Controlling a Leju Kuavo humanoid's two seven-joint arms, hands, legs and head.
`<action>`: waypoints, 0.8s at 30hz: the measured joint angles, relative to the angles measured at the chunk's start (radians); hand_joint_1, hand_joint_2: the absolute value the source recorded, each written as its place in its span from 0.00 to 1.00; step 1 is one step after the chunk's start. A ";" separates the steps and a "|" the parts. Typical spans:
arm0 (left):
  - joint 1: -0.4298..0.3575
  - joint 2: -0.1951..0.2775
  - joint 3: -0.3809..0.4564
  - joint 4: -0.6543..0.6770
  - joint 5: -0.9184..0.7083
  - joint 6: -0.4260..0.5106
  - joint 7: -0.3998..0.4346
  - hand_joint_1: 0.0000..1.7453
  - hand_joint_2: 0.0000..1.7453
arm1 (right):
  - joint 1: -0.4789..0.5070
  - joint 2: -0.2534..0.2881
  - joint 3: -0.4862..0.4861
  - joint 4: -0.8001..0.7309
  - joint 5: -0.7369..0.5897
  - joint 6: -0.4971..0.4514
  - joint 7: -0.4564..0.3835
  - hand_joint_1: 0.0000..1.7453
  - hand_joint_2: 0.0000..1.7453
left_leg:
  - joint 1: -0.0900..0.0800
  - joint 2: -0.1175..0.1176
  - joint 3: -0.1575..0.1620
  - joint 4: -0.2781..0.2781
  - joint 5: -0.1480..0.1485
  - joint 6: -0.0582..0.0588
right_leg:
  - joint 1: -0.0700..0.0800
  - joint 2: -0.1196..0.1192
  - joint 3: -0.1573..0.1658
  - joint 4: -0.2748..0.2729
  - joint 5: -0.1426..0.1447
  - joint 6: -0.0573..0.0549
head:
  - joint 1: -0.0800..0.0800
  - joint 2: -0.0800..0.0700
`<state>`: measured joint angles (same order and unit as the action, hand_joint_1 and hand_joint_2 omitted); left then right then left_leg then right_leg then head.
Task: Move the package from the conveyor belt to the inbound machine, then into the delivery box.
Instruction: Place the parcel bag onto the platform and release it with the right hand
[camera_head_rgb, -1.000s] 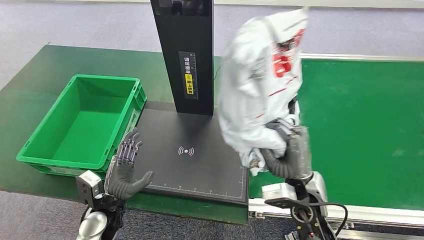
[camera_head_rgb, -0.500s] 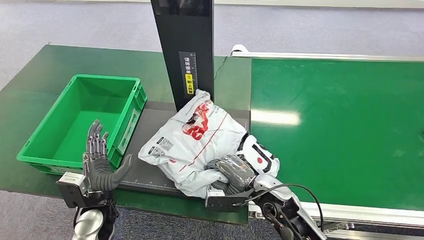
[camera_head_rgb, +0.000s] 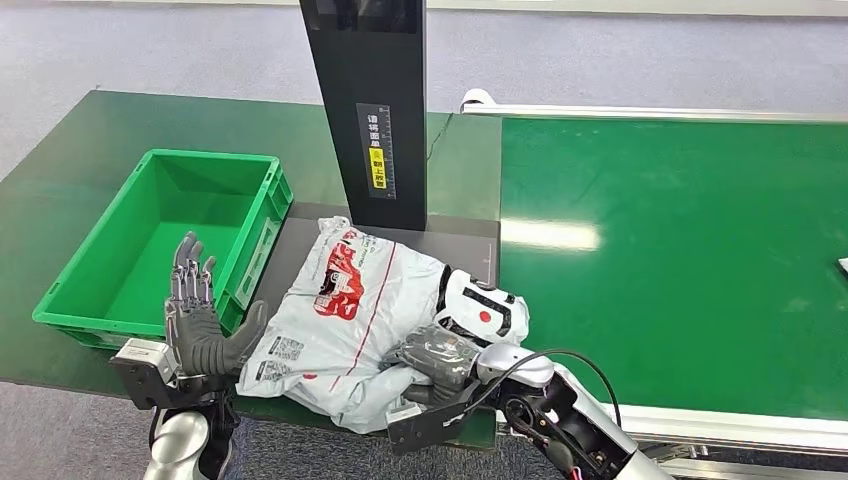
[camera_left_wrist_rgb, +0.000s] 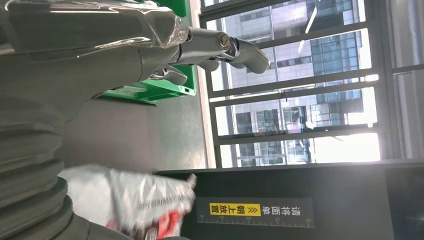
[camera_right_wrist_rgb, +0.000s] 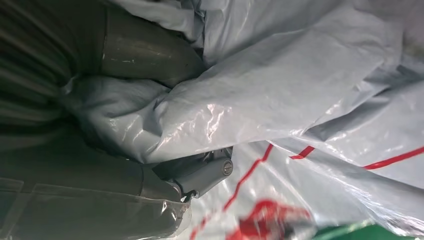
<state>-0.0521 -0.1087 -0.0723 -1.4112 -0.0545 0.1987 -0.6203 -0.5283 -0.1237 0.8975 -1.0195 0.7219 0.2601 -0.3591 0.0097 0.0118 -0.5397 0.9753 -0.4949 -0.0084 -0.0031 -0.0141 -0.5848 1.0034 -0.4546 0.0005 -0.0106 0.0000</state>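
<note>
A white plastic package (camera_head_rgb: 350, 310) with red print lies on the black plate of the inbound machine (camera_head_rgb: 300, 240), its near end hanging over the plate's front edge. My right hand (camera_head_rgb: 432, 358) grips the package at its near right corner; in the right wrist view the crumpled bag (camera_right_wrist_rgb: 280, 95) is bunched between thumb and fingers (camera_right_wrist_rgb: 200, 172). My left hand (camera_head_rgb: 200, 325) is held up with fingers spread, just left of the package and holding nothing. The left wrist view shows the package (camera_left_wrist_rgb: 130, 197) beside the machine's black post (camera_left_wrist_rgb: 300, 200).
A green delivery box (camera_head_rgb: 165, 240) stands left of the machine plate, close behind my left hand. The machine's black post (camera_head_rgb: 370, 100) rises behind the package. The green conveyor belt (camera_head_rgb: 680, 250) stretches to the right, with a metal rail along its near edge.
The package came down from the air onto the machine plate and slid left toward the front edge with my right hand. My left hand moved slightly left and stays spread.
</note>
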 joint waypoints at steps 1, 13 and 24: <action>0.002 0.000 0.000 0.000 0.000 0.002 0.000 0.00 1.00 | -0.013 0.005 0.010 0.008 0.010 -0.035 0.014 0.78 1.00 | 0.000 0.000 0.000 0.000 0.000 0.000 | 0.000 0.000 0.000 0.000 0.000 0.000 | 0.000 0.000; 0.038 0.000 0.001 -0.023 0.012 -0.034 -0.006 0.00 1.00 | -0.067 0.070 0.036 0.123 0.174 -0.379 0.105 0.00 1.00 | 0.000 -0.001 0.000 0.000 0.000 0.000 | 0.000 0.000 0.000 0.000 0.000 0.000 | 0.000 0.000; 0.037 0.000 0.000 -0.023 0.015 -0.056 -0.015 0.00 1.00 | -0.039 0.111 -0.090 0.161 0.072 -0.486 -0.020 0.00 1.00 | 0.000 -0.001 0.000 0.000 0.000 0.000 | 0.000 0.000 0.000 0.000 0.000 0.000 | 0.000 0.000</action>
<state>-0.0151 -0.1091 -0.0722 -1.4342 -0.0398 0.1428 -0.6351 -0.5675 -0.0127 0.8079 -0.8583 0.7935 -0.2258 -0.3792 0.0096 0.0113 -0.5396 0.9754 -0.4949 -0.0084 -0.0033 -0.0143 -0.5852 1.0033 -0.4547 0.0006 -0.0106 0.0000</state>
